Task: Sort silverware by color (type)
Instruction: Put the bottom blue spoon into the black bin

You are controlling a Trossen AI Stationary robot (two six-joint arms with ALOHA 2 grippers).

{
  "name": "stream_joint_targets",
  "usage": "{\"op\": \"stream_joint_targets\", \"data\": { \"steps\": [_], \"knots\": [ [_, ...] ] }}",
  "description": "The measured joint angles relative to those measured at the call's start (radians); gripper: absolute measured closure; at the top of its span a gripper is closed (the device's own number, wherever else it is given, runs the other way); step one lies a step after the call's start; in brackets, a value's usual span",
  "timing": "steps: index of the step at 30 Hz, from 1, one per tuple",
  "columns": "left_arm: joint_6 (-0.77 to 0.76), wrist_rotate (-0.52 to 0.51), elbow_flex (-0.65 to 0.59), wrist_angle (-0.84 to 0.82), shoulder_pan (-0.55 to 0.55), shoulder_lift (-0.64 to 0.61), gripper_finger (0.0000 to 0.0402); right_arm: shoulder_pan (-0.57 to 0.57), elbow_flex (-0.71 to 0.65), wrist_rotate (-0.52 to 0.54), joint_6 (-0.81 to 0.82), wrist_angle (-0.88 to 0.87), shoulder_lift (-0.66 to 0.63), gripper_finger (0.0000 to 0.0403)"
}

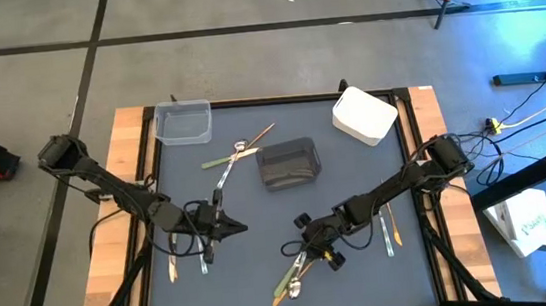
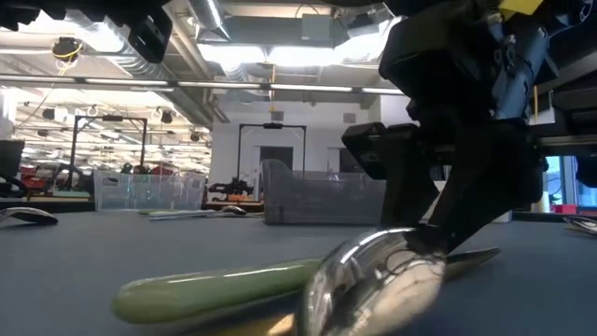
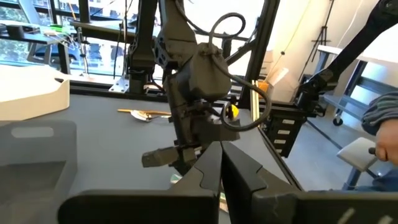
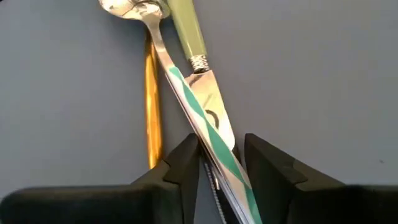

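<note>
Your right gripper (image 4: pixel 217 165) is closing on the silver spoon (image 4: pixel 163 59) handle, in the cluster near the dark grey tub (image 1: pixel 288 162). Lift straight up so the green-handled knife (image 4: pixel 186 31) and gold utensil (image 4: pixel 151 106) touching it stay on the bench (image 1: pixel 386 278). Left gripper (image 1: pixel 228 225) waits fully closed, nearby.

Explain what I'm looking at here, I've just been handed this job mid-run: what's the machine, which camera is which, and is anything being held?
Two dark robot arms work at a dark table, sorting cutlery. The high view looks straight down; the low view sits at tabletop height; each wrist view looks past that arm's own claw.

On the table: a clear tub, a grey tub, a white tub, and scattered cutlery.

The right claw is down near the front edge, its fingers either side of a silver spoon handle that lies over a green-handled knife and a gold piece. Whether it grips yet is unclear.

The left claw is shut and empty, waiting left of centre.
</note>
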Motion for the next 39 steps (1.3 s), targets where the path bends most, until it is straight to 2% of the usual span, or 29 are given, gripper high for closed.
{"op": "stream_joint_targets", "data": {
  "steps": [7, 11, 29, 35, 39],
  "knots": [
    [0.002, 0.0, 0.0, 0.003, 0.0, 0.0, 0.0398, 0.0, 0.0, 0.0, -0.001, -0.006, -0.004, 0.0361],
    [0.002, 0.0, 0.0, 0.002, 0.001, 0.0, 0.0398, 0.0, -0.001, 0.001, -0.001, -0.008, -0.009, 0.0386],
    [0.01, -0.001, 0.0, 0.041, 0.001, 0.0, 0.0398, 0.0, -0.005, 0.017, 0.057, -0.096, -0.195, 0.0392],
    [0.009, -0.005, 0.0, 0.041, 0.001, 0.0, 0.0398, -0.002, -0.005, 0.106, 0.06, -0.191, -0.282, 0.0393],
    [0.01, -0.011, 0.0, 0.041, 0.001, 0.0, 0.0398, -0.033, -0.005, 0.116, 0.07, -0.255, -0.331, 0.0393]
  ]
}}
